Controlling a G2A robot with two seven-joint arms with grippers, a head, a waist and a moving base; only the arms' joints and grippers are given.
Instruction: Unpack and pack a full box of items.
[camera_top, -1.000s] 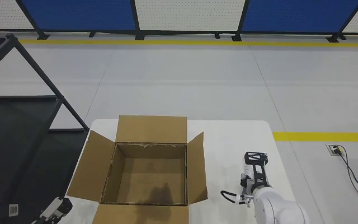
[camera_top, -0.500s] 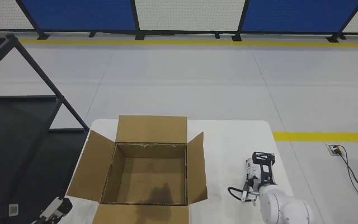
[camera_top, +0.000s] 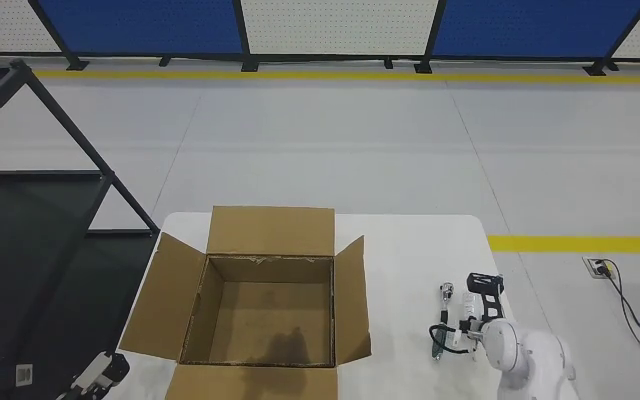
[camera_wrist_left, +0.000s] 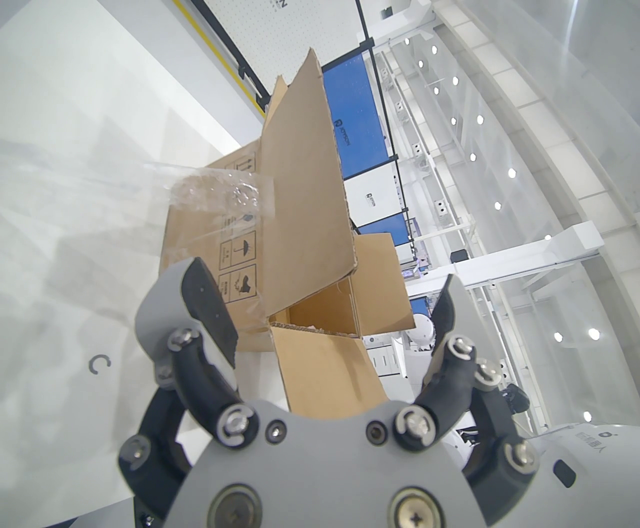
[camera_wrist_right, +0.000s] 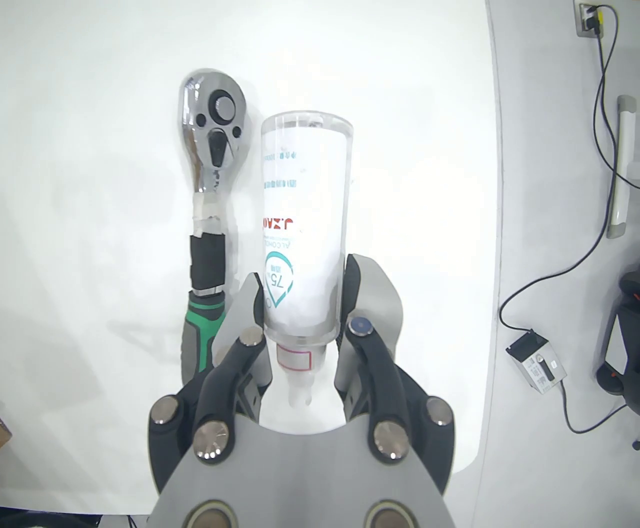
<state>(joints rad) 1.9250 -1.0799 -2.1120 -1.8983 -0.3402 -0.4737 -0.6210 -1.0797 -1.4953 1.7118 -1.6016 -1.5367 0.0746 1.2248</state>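
A white bench (camera_top: 420, 250) stands on a pale workshop floor, with blue and white partition panels behind. The right end effector (camera_wrist_right: 303, 280) is closed around the neck end of a clear bottle (camera_wrist_right: 305, 190), whose body runs straight out ahead of the fingers. I cannot tell whether the bottle rests on the bench or hangs just above it. A ratchet wrench (camera_wrist_right: 206, 225) lies alongside the bottle, just beside the end effector on its box-facing side, chrome head forward and green handle back by the finger.

Over the last second this end effector (camera_top: 485, 285) has slid sideways away from the cardboard box (camera_top: 270, 232) towards the bench's outer edge, uncovering the wrench (camera_top: 446, 293). The box has not shifted; its flaps are spread, its floor is bare, and it sits well apart from the right end effector.

The left end effector (camera_wrist_left: 325, 295) is spread wide and holds nothing, with the box (camera_wrist_left: 300, 200) just ahead of its fingers.

With the box emptied, unpacking looks close to finished. The sideways drift reads as finding a spot for the bottle next to the wrench. Releasing it lying down risks a roll, since it is round and smooth.
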